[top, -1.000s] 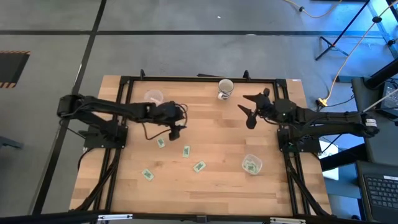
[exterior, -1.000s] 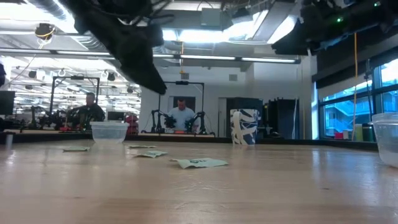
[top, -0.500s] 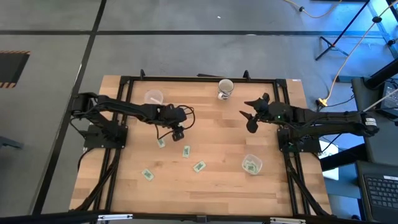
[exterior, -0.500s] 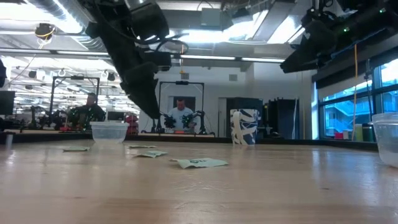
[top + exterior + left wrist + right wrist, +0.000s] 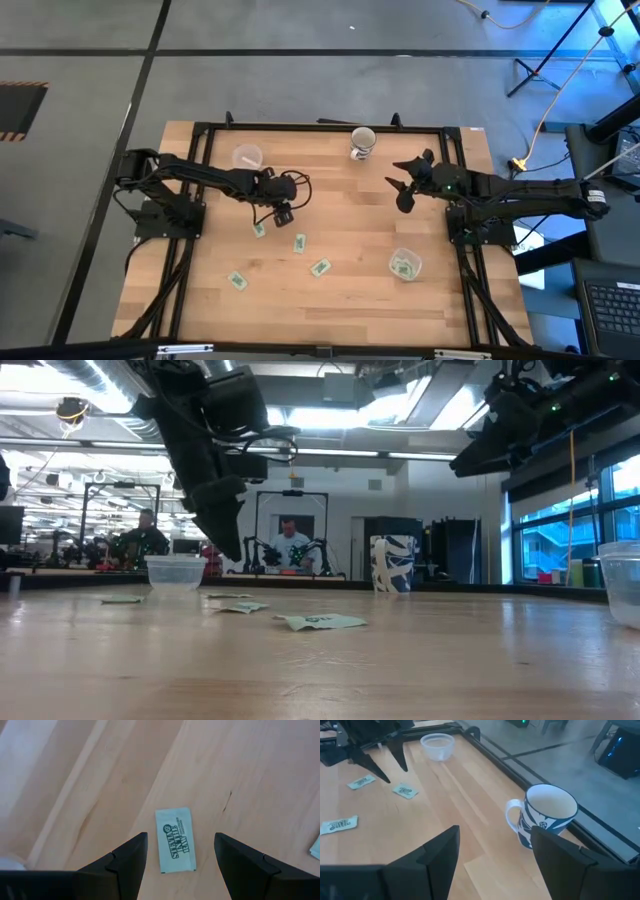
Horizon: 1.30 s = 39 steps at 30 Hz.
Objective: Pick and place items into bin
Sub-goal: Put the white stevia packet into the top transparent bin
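Observation:
Several small green packets with white edges lie flat on the wooden table: one (image 5: 259,230), another (image 5: 300,243), a third (image 5: 320,267) and one more (image 5: 237,281). My left gripper (image 5: 283,213) hangs open just above the table near the first packet. In the left wrist view that packet (image 5: 175,840) lies between the spread fingers, untouched. My right gripper (image 5: 397,185) waits open above the table's right part, near the mug. A clear cup (image 5: 404,265) on the right holds green packets.
A blue-and-white mug (image 5: 362,143) stands near the far edge, and a second clear cup (image 5: 246,157) stands far left. The low view shows packets (image 5: 320,622) lying flat in mid-table and people at benches in the room behind. Bare wood lies along the near edge.
My left gripper has come down toward the table and drawn in over the packet, staying open. My right arm has dipped slightly. The packets and cups have not moved.

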{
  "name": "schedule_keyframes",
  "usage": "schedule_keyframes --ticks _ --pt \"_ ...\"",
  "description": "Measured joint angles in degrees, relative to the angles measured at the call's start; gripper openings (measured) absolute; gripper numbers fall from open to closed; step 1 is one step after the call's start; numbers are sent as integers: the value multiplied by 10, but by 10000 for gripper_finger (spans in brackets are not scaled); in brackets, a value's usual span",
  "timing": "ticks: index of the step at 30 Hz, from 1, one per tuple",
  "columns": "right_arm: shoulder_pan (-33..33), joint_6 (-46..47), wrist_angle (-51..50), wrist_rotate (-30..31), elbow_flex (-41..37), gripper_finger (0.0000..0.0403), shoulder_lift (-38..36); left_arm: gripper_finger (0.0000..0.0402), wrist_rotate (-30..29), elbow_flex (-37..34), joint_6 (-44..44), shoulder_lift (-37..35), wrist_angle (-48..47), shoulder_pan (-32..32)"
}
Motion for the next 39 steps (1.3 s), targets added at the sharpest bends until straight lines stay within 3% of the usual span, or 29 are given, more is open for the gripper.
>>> schedule_keyframes --ticks 12,17,26,34,39 --pt "0 9 17 0 0 247 0 224 14 0 30 0 -3 -4" --pt "0 6 17 0 0 247 0 224 16 -1 -4 0 -3 -4" --pt "0 -13 15 0 0 247 0 224 -14 -22 0 0 0 -4" --pt "0 -24 -19 0 0 247 1 224 5 -23 45 0 19 -4" --pt "0 -24 -30 0 0 247 1 224 22 -23 6 0 32 0"
